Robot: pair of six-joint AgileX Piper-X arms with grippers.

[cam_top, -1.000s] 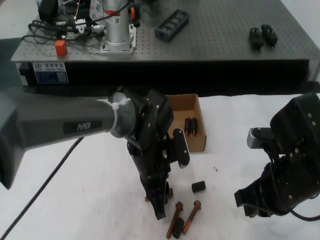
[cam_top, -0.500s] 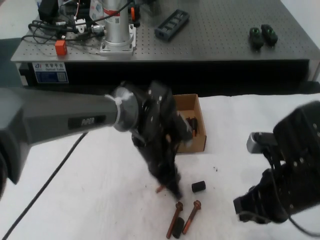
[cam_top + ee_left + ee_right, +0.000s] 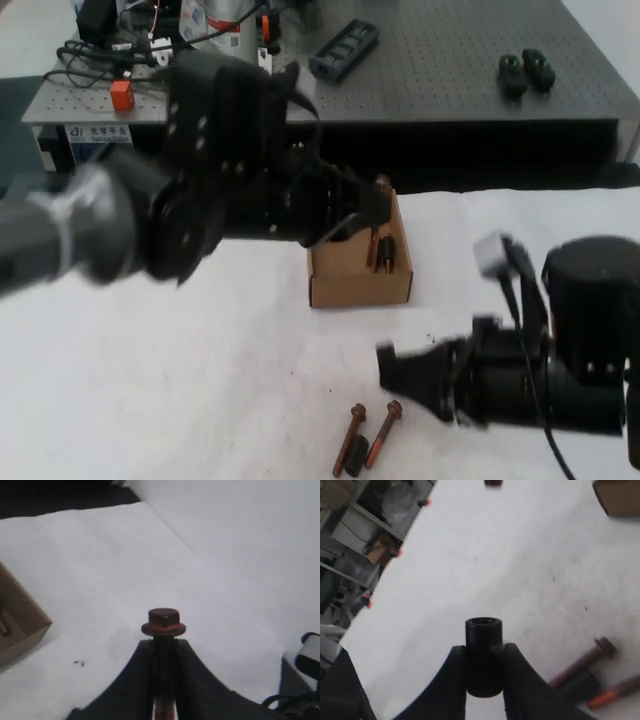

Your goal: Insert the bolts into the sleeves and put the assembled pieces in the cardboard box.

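Observation:
My left gripper (image 3: pixel 164 645) is shut on a rusty hex-head bolt (image 3: pixel 163 624), head pointing away from the wrist. In the high view this gripper (image 3: pixel 372 205) hangs over the back of the cardboard box (image 3: pixel 360 288), and the bolt (image 3: pixel 382 186) pokes out past it. My right gripper (image 3: pixel 484 650) is shut on a black sleeve (image 3: pixel 483 635), bore facing outward. It hovers low over the white cloth (image 3: pixel 395 365), in front of the box. Two loose bolts (image 3: pixel 350 438) (image 3: pixel 385 432) and another sleeve (image 3: pixel 358 448) lie near the front edge.
Assembled pieces (image 3: pixel 381 250) lie inside the box. A metal bench (image 3: pixel 450 70) with a post, cables and black parts runs along the back. White cloth (image 3: pixel 180 380) covers the work surface. The right wrist view also shows the loose bolts (image 3: pixel 582 661) and the box corner (image 3: pixel 620 495).
The left arm rose from the cloth and swung back over the box with the bolt. The right arm swung left toward the middle; the loose sleeve on the cloth is now hidden behind its gripper.

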